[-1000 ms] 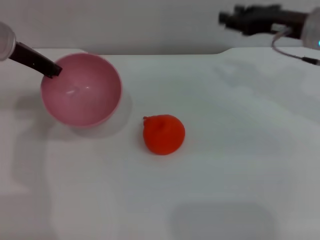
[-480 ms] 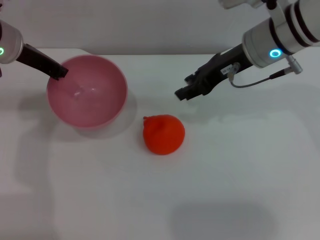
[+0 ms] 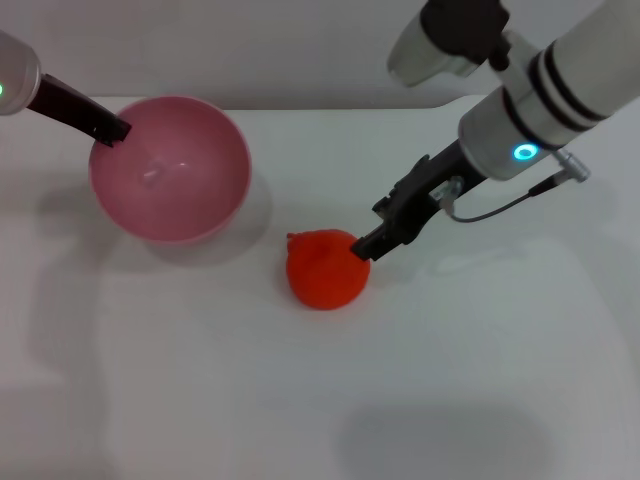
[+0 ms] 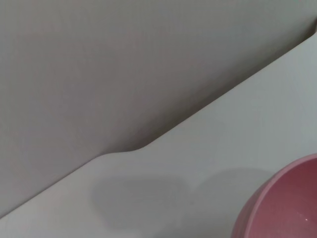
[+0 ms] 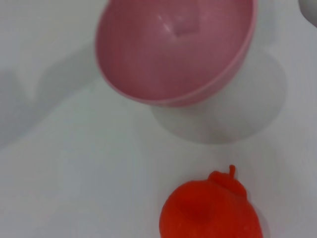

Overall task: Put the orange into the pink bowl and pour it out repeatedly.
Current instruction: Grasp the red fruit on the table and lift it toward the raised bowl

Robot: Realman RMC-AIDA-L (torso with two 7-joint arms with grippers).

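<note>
The pink bowl [image 3: 170,170] is held up above the far left of the white table, slightly tilted. My left gripper [image 3: 108,129] is shut on its far left rim. The bowl is empty; it also shows in the left wrist view [image 4: 285,206] and the right wrist view [image 5: 173,49]. The orange [image 3: 326,269] lies on the table to the right of the bowl and a little nearer to me, apart from it; it also shows in the right wrist view [image 5: 210,210]. My right gripper [image 3: 372,228] is open, above the orange's upper right side, not yet touching it.
The white table [image 3: 480,380] has a far edge with a step [image 3: 445,103] behind the right arm. A grey wall rises behind it. A thin cable [image 3: 495,207] hangs from the right wrist.
My right arm has swung down from the far right to above the orange's right side. My left gripper has shifted the bowl slightly, and the orange has not moved.
</note>
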